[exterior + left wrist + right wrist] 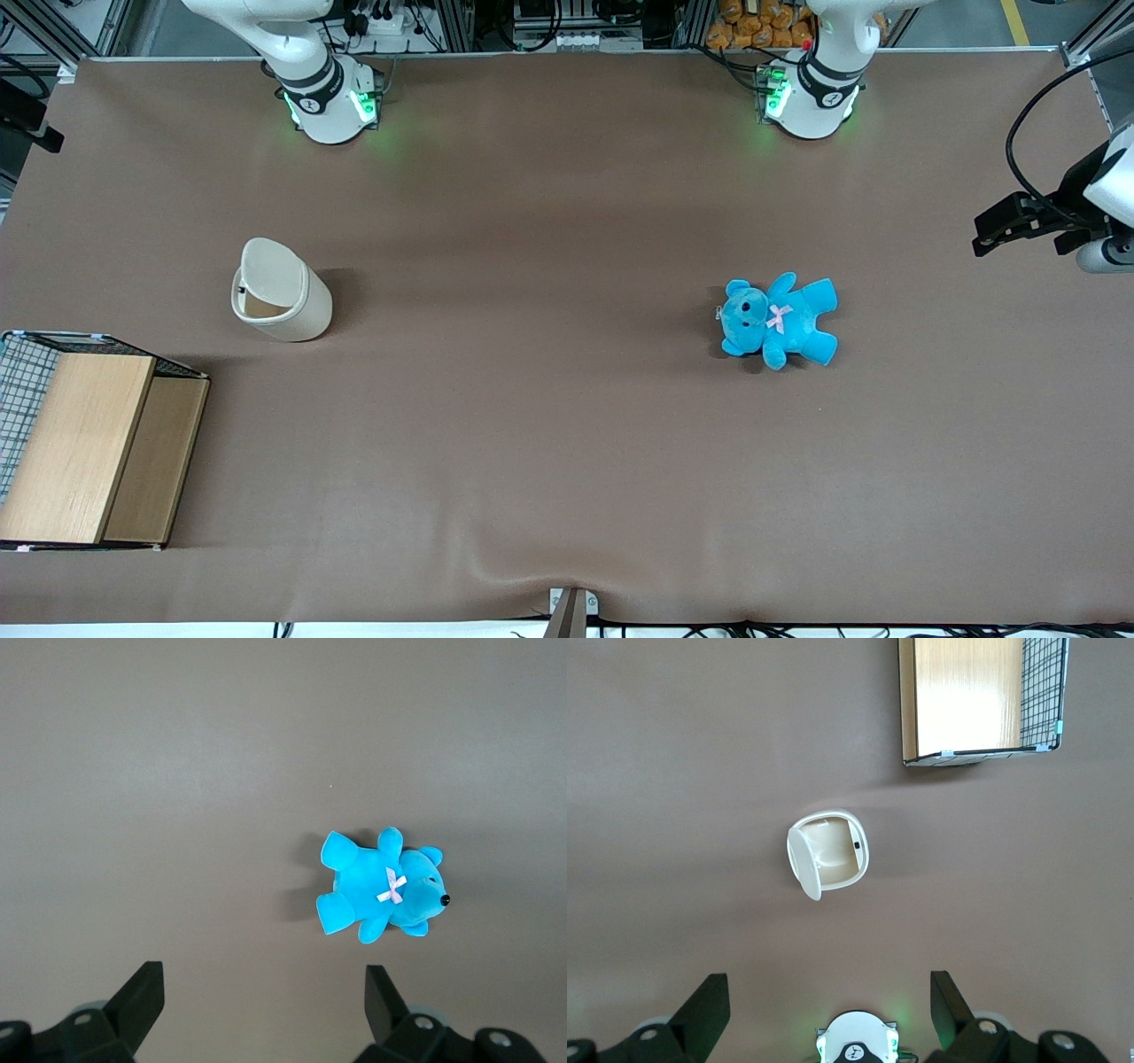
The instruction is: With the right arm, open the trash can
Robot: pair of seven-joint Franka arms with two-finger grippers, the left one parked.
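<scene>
Wood-and-mesh box [89, 447] lies farther off; trash can [282, 292] already stands lid-up, so gripper [828, 1005], high above, wide open and empty, likely needs nothing more.

Brown table [567, 443]: trash can [282, 292], teddy [780, 319], box [89, 443].

Illumination is even and bright from overhead, all views sharp. The trash can [282, 291] and teddy bear [780, 320] cast soft, short shadows on the desk [567, 443]. Green base lights tint the cloth nearby; the hand [824, 1010] is in focus.

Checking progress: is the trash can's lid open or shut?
Open: the trash can lid stands flipped up, interior exposed. The gripper hovers high above, jaws open.
</scene>
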